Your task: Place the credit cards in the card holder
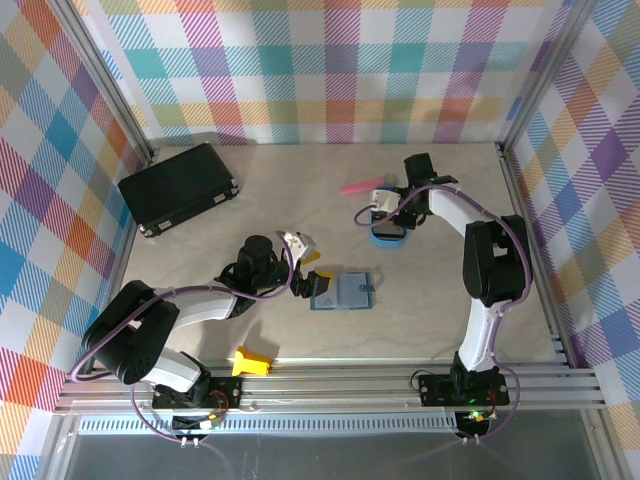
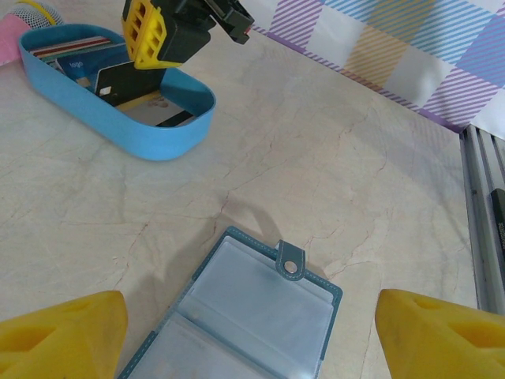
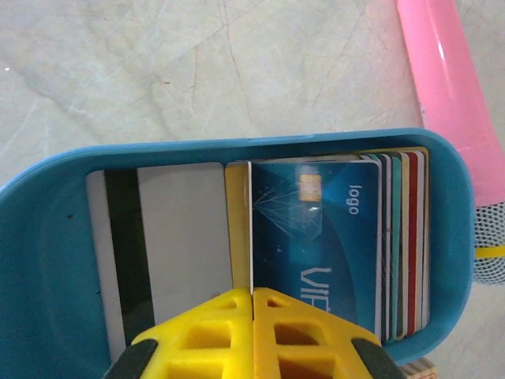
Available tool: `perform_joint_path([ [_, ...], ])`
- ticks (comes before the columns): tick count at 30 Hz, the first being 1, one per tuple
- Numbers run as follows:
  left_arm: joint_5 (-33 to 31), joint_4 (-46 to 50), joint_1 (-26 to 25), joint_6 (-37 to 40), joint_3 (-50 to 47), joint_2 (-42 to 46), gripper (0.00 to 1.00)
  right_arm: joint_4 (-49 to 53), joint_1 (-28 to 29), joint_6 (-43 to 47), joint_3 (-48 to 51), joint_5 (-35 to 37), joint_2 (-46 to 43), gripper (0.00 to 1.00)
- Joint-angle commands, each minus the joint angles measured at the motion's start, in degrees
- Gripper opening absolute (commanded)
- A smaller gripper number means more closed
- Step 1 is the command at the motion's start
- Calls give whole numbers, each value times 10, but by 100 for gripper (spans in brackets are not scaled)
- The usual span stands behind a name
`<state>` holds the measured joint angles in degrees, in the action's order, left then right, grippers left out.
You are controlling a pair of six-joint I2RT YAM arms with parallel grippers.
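- While the right jaws sit pressed flat together down inside the blue tray [image 3: 47, 237], the credit cards [image 3: 316, 237] stand stacked just ahead of them, with the blue one's edge right on the seam.
- Is a card actually nipped in that seam? I cannot tell, since no gap shows.
- The blue card's long axis runs straight away from the right jaws, in line with the seam. The tray's long axis lies across them.
- The left jaws are spread wide and hold nothing. The card holder [image 2: 260, 300] lies open on the bench [image 2: 355, 158] directly beneath and between them, snap tab on its far edge.
- That holder is well apart from the right jaws, and the left arm is much the nearer. I'd say the card has to travel that way.
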<state>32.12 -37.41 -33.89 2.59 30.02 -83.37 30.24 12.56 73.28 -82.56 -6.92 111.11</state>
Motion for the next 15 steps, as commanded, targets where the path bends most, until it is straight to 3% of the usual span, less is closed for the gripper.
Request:
perform_joint_path([
  [1, 11, -6, -1, -3, -1, 15, 82, 58, -9, -13, -17, -39, -23, 0],
  [10, 9, -16, -2, -17, -9, 26, 82, 87, -24, -42, -23, -91, -47, 0],
  [15, -20, -25, -2, -52, -15, 46, 81, 60, -42, -142, -12, -149, -88, 0],
])
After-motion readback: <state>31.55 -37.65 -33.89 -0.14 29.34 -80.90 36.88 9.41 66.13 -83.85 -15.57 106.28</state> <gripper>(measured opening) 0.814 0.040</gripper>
